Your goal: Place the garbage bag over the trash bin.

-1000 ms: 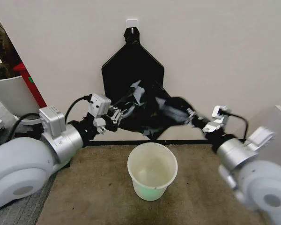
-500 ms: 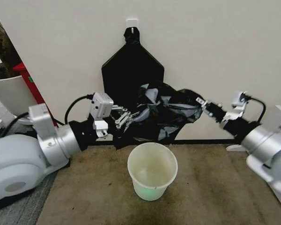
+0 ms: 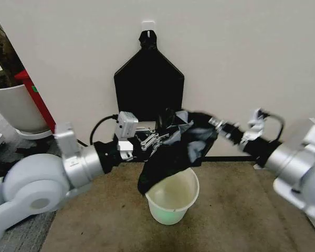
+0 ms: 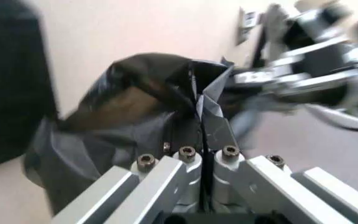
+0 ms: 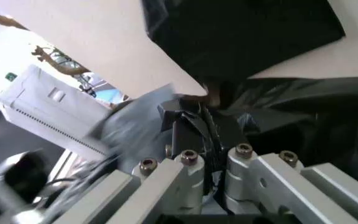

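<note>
Cream-white trash bin point(image 3: 170, 202) on carpet, garbage bag point(image 3: 173, 152) drooping onto its rim, pinched between closed left hand point(image 3: 153, 140) and closed right hand point(image 3: 214, 124).

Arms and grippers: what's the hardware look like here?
Both arms are glossy silver-white with bulbous rounded shells and black wrist sections. The left gripper has slim bare-metal linkage fingers, a small white box module on its wrist and a looping black cable. The right gripper looks matching, with its own black cable.

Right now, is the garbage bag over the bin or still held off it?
Partly over it. The garbage bag hangs bunched between the left tool and right tool, its lower end drooping to the trash bin rim.
</note>
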Robot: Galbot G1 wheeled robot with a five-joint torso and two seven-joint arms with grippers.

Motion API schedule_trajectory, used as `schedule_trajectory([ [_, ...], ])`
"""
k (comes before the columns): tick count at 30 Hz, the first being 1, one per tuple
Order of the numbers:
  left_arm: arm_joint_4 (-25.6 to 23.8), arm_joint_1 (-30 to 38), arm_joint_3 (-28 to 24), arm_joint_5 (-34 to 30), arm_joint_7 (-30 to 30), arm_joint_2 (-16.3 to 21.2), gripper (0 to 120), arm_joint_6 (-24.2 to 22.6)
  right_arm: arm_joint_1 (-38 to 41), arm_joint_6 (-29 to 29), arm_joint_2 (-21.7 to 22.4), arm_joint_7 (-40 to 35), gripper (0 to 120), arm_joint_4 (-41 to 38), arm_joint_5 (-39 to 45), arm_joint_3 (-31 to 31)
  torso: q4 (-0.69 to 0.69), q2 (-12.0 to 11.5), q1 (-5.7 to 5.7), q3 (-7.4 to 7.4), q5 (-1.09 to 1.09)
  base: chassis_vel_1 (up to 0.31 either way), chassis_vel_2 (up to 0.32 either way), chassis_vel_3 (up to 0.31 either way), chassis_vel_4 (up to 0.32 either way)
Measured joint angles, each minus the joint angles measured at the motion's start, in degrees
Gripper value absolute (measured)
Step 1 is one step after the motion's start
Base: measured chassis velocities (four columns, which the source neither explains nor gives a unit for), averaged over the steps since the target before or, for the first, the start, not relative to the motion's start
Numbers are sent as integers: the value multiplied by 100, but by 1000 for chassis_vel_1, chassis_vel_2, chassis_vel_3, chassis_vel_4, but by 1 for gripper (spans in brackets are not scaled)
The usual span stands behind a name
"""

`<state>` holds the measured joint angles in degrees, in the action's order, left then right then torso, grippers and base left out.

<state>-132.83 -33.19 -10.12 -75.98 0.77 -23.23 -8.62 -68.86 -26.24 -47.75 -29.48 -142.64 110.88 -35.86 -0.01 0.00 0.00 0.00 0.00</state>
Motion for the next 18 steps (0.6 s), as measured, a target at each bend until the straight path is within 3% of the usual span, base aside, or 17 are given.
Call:
schedule_trajectory([
  [7, 776, 152, -719, 504, -5, -389, 0, 140, -3, 44, -246, -3, 0, 351, -329, 156, 1, -1, 0, 1, 1, 0, 0, 0, 0],
  [15, 1444, 1374, -1759, 617, -48, -1009, 0, 283, 81, 128, -354, -72, 0, 468, -389, 105, 0, 0, 0, 1, 1, 0, 0, 0, 0],
  [18, 1501, 1463, -1832, 686, -51, -1085, 0, 295, -40, 127, -491, -151, 0, 433, -409, 123, -1, 0, 0, 1, 1, 0, 0, 0, 0],
])
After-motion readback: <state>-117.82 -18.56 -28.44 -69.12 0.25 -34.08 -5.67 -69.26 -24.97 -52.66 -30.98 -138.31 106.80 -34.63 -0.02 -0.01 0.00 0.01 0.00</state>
